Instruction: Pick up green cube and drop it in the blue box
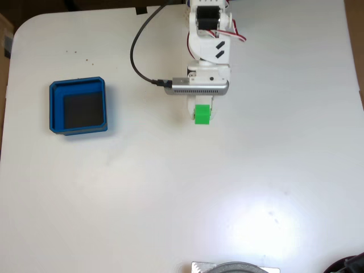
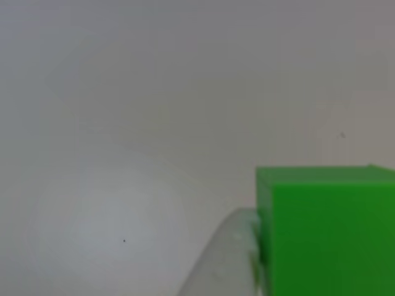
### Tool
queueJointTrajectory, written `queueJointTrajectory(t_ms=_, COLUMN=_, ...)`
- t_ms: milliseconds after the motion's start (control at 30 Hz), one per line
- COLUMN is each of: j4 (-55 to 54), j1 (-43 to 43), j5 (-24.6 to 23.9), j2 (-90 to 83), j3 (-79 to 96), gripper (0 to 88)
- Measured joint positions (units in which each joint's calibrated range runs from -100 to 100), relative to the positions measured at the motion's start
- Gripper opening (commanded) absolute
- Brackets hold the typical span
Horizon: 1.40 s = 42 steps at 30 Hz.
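In the fixed view the green cube (image 1: 203, 114) sits at the tip of my gripper (image 1: 202, 110), just below the grey bar on the wrist, near the table's top middle. The other view looks along the gripper: the green cube (image 2: 327, 231) fills the lower right corner, and a white finger (image 2: 225, 266) presses against its left face. The second finger is out of sight, so the gripper looks shut on the cube. The blue box (image 1: 56, 107), with its dark floor holding nothing, stands far to the left in the fixed view, well apart from the gripper.
A black cable (image 1: 135, 52) loops from the wrist bar up to the table's top edge. A grey round object (image 1: 236, 268) pokes in at the bottom edge and a dark thing (image 1: 348, 265) at the bottom right corner. The white table (image 1: 170, 187) lies bare between cube and box.
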Motion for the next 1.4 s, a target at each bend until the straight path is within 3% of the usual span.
queueJointTrajectory(t_ms=233, j4=0.0, j1=5.4, j5=-3.4, j2=-6.4, j3=0.9, gripper=2.7)
queueJointTrajectory(t_ms=933, j4=0.0, j1=31.6, j5=-3.6, j2=-6.3, j3=0.9, gripper=2.6)
queueJointTrajectory(t_ms=1400, j4=-4.8, j1=33.9, j5=-3.5, j2=13.5, j3=0.3, gripper=2.6)
